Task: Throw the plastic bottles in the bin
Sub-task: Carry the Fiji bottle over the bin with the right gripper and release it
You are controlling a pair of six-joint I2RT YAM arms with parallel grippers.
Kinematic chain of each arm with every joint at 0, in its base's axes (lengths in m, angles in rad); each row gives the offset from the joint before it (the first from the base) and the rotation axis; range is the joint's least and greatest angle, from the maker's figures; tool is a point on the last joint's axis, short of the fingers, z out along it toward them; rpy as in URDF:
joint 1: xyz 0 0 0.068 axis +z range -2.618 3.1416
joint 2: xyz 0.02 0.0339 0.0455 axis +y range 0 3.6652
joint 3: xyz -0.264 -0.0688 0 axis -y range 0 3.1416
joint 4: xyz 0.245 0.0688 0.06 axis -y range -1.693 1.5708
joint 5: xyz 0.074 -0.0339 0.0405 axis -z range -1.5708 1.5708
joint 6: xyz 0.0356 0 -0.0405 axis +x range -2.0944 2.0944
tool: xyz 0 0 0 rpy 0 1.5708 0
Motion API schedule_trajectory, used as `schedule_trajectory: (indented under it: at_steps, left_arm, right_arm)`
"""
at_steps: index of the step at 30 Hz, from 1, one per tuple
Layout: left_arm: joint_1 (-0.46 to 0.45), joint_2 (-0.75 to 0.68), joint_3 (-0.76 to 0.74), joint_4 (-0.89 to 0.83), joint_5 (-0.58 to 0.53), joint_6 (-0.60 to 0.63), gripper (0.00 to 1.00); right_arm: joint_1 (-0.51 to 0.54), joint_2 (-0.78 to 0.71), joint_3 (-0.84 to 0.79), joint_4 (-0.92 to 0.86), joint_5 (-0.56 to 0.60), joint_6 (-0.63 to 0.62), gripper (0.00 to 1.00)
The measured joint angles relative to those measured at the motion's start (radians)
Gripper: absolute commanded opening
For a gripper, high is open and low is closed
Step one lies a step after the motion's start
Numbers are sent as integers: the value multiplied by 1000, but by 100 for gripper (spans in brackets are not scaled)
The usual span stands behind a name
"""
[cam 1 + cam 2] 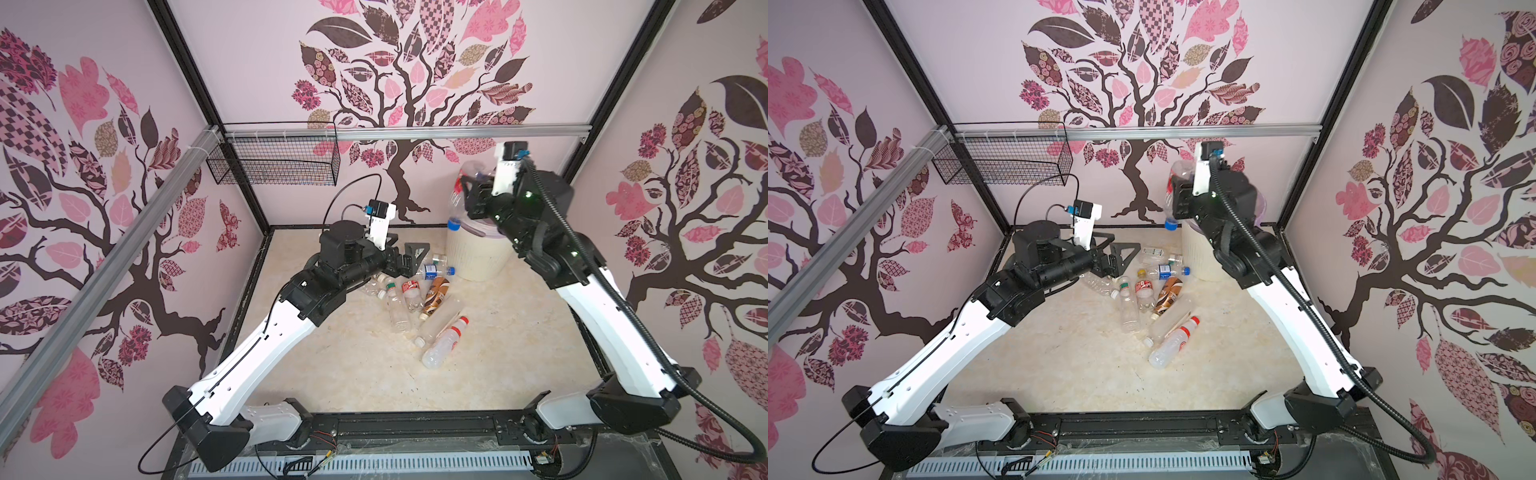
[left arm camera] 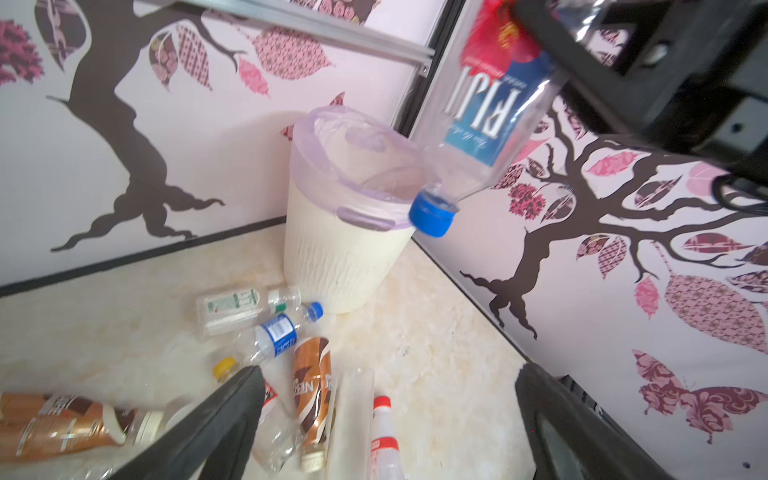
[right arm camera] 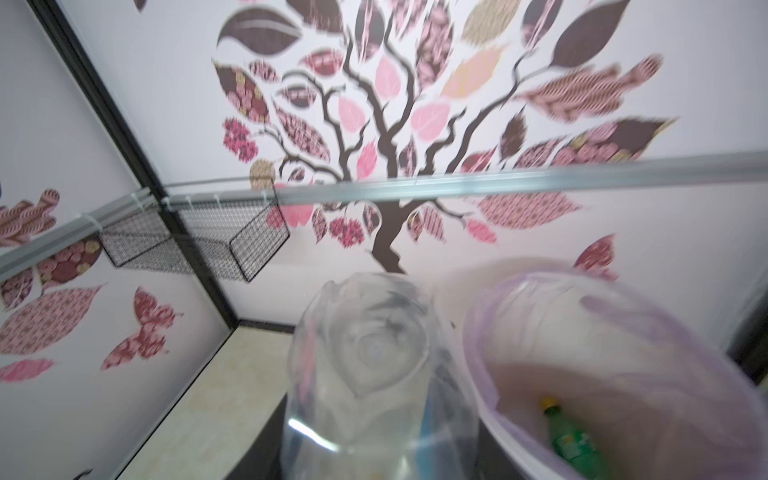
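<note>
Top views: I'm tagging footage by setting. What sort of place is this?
Probably a robot test cell, not a home: black-framed walls with printed tree wallpaper, two robot arms mounted on a front rail, plastic bottles strewn beside a bin.

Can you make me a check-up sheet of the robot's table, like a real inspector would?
surface: cream marbled tabletop.
job's things: plastic bottles lie heaped mid-table; Fiji bottle hangs cap-down at the rim of the bin; green bottle inside it.
clutter: nothing seen.
grippers: left gripper open above the heap; right gripper shut on the Fiji bottle.
cables: black cable loops from the left wrist; ribbed conduit runs along the right arm.
surroundings: tree-patterned walls, metal rail, wire basket hanging from it.
</note>
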Motion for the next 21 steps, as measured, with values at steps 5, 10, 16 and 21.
schedule_trajectory:
  at_steps: [5, 10, 16, 21]
  left_arm:
    - [-9, 80, 106, 38, 34, 0, 98]
    - [-16, 106, 119, 49, 51, -5, 98]
    - [-18, 103, 114, 51, 46, -8, 98]
    - [-18, 58, 63, 43, 19, -3, 98]
  right_arm:
    - [0, -34, 166, 48, 120, -124, 38]
    - [-8, -36, 204, 143, 196, -245, 39]
    - [-211, 140, 220, 154, 171, -212, 58]
    - [-336, 410, 262, -18, 130, -130, 96]
